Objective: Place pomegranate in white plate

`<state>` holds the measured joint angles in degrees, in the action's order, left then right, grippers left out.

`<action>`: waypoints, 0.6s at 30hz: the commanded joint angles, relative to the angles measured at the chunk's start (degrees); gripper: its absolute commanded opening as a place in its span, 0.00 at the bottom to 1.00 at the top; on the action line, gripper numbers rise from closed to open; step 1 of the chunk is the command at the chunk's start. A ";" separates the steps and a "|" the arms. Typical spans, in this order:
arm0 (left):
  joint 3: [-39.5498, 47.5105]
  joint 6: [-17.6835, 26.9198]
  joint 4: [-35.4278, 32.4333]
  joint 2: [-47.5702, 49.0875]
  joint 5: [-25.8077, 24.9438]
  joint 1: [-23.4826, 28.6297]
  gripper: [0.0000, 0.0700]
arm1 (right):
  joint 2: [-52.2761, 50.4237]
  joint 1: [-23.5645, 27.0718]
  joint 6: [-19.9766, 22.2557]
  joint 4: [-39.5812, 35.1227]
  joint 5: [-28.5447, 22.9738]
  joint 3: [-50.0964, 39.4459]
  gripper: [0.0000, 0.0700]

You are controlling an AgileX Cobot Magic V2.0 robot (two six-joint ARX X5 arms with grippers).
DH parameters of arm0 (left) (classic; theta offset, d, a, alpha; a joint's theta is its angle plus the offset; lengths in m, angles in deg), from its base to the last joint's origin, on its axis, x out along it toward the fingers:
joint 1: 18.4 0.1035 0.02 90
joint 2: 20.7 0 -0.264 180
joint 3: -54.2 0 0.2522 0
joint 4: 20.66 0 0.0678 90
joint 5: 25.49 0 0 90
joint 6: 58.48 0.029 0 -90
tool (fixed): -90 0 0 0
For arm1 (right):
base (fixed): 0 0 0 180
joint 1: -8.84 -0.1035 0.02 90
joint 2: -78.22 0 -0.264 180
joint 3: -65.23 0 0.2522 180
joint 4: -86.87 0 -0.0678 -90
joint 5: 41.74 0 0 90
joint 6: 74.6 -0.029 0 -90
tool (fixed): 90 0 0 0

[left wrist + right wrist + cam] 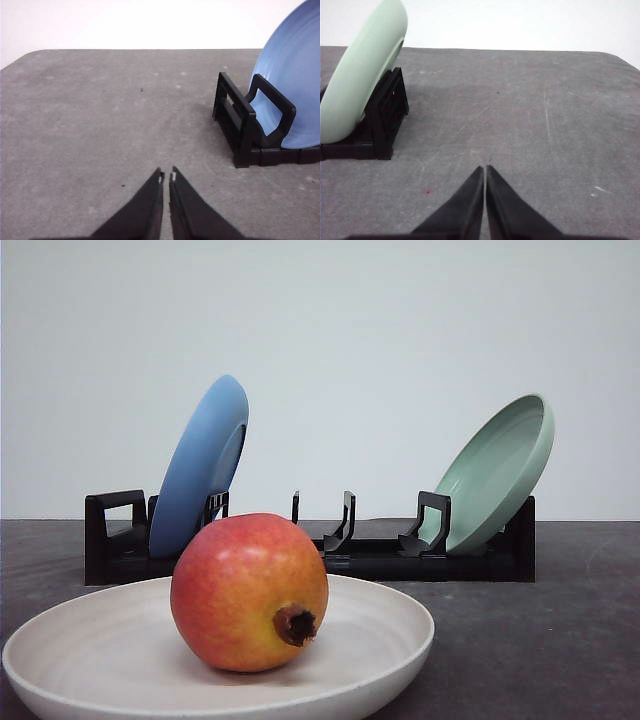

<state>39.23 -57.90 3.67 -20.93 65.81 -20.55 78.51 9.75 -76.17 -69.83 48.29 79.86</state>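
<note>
While the pomegranate (249, 592) sits inside the white plate (80, 650), resting on the plate's floor a little right of its centre, neither claw is touching it. Fruit lies tipped on its side, dark brown crown stub facing the camera and slightly right; skin red on the left flank, fading to orange-yellow near the stub. Plate is at the near edge of the grey table (540, 640) in the front view, its rim cut off by the frame's lower edge.

Behind the plate: a black dish rack (380, 558) running across the table. Blue plate (200, 465) stands on edge in the rack's left end, leaning right. Pale green plate (497, 470) stands in the right end, also leaning right, hollow side facing left. Middle slots hold no plates.

Left gripper (166, 176): fingers pinched nearly together, only a thin slit between the tips, nothing between them; it hangs over bare table, the rack's end with the blue plate off to one side and well apart.

Right gripper (484, 169): fingers pressed together tip to tip, holding nothing, over bare scuffed table; the green plate and the rack's other end lie well apart from it.
</note>
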 commanded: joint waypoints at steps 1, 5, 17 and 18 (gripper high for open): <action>0.55 -0.16 0.33 0.07 -0.26 -0.07 0.00 | -0.09 0.02 -0.61 -0.70 -0.02 -0.22 0.00; 0.55 -0.17 0.33 0.07 -0.26 -0.07 0.00 | -0.09 0.02 -0.61 -0.72 -0.02 -0.22 0.00; 0.55 -0.17 0.33 0.07 -0.26 -0.07 0.00 | -0.09 0.02 -0.61 -0.71 -0.02 -0.22 0.00; 0.55 -0.17 0.33 0.07 -0.26 -0.07 0.00 | -0.09 0.02 -0.61 -0.71 -0.02 -0.22 0.00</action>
<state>39.23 -57.90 3.67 -20.93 65.81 -20.55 78.51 9.75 -76.19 -69.83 48.29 79.86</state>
